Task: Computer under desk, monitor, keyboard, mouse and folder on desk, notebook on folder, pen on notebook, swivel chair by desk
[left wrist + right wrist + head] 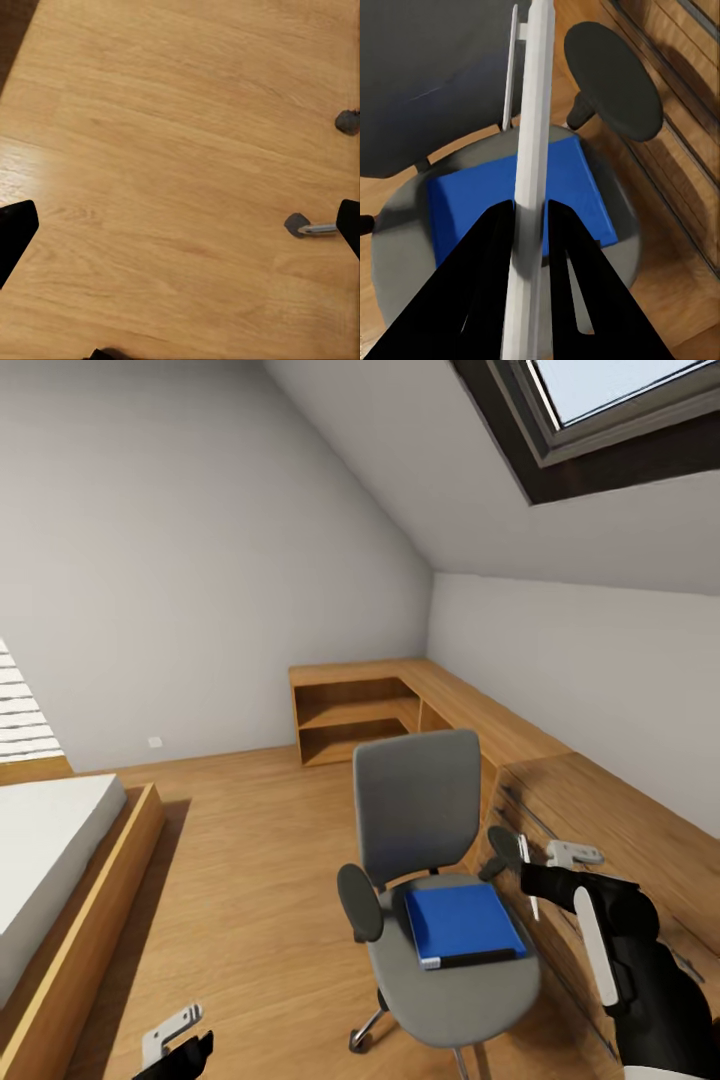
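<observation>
The swivel chair (pixel 418 810) has a grey seat and back and stands on the wood floor, its back toward the far wall. The blue folder (pixel 462 924) lies flat on its seat (pixel 405 225), and appears in the right wrist view as the folder (pixel 577 195). My right gripper (pixel 560 855) hangs just right of the chair's right armrest (pixel 615 79), above the seat. Its black fingers (pixel 536 45) are closed on the white pen. My left gripper (pixel 175 1040) is low over bare floor, its jaws wide apart (pixel 180 225). Desk, monitor, keyboard, mouse, computer and notebook are out of view.
A low oak shelving unit (pixel 355 710) runs along the far wall and turns down the right side as drawers (pixel 600 810), close to the chair. A bed (pixel 50 860) stands at the left. Chair casters (pixel 298 225) sit beside my left gripper.
</observation>
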Robot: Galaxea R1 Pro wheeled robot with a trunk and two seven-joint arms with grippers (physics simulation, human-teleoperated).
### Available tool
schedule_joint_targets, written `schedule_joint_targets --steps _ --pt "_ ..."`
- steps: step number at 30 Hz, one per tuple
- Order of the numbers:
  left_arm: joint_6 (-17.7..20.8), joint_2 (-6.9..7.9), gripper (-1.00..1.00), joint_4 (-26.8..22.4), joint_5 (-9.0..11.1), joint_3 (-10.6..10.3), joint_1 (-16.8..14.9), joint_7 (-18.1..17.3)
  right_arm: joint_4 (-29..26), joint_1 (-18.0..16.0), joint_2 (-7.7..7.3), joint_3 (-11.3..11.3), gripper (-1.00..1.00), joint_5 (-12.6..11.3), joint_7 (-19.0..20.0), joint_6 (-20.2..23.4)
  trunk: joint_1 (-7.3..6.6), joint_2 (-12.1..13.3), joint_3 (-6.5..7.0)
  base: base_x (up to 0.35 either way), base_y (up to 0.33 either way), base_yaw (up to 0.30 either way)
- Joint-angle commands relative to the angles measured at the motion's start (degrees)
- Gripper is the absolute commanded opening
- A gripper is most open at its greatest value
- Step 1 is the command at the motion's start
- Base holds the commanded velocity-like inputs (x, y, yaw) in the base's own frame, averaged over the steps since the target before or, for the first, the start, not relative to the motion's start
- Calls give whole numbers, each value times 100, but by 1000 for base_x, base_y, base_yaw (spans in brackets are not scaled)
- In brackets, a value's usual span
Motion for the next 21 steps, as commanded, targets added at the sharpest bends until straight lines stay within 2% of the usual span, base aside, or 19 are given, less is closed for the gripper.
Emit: schedule_joint_targets --steps 1,9,13,17,21 --pt "-23 2 100 22 46 -4 -1 9 -5 -5 -1 -29 -100 -25 23 17 -22 37 13 0 0 -56" --pt "-254 15 100 258 -26 -10 1 -67 1 -5 2 -117 -100 -21 18 -14 -198 358 185 0 0 -163" --pt "-280 92 100 287 -43 -9 0 -83 7 -5 3 -322 -100 -22 22 -17 -286 518 275 0 0 -237" --pt "-289 146 100 300 -44 -13 2 -88 16 -5 11 -653 -100 -23 25 -18 -374 679 361 0 0 -239" --pt "-292 162 100 309 -39 -14 1 -84 15 -5 13 -804 -100 -29 25 -19 -461 839 439 0 0 -123"
